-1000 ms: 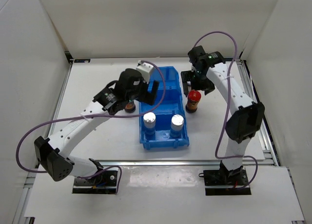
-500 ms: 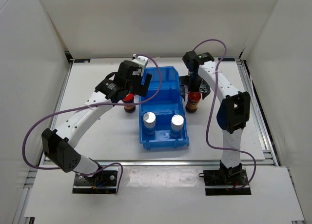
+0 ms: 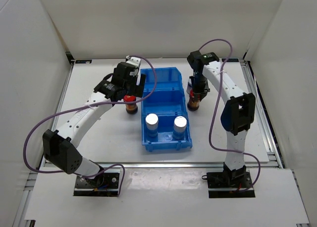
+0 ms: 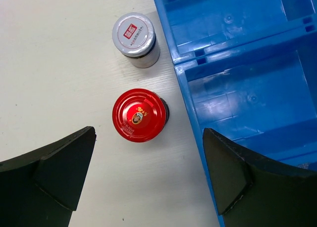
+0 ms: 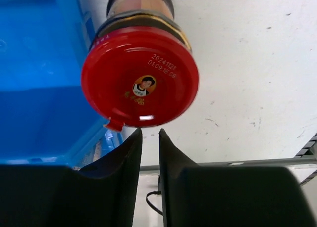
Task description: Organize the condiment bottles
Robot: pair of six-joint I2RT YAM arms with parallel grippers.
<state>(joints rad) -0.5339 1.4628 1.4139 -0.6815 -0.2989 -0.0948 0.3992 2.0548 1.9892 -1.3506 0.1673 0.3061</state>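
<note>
One red-capped bottle stands right of the blue bin; it shows too in the top view. My right gripper is shut, its tips at the rim of that cap and nothing visible between them. It hangs over the bottle in the top view. My left gripper is open above a second red-capped bottle left of the bin, apart from it. A grey-lidded bottle stands just beyond. Two silver-topped bottles stand in the bin's near compartment.
The blue bin's wall runs close along the right of the left-hand bottles. White walls enclose the table at the back and sides. A metal rail borders the table's right edge.
My right gripper came down at the red-capped bottle and went from open to shut. The left arm swung back and left, over the other red-capped bottle.
</note>
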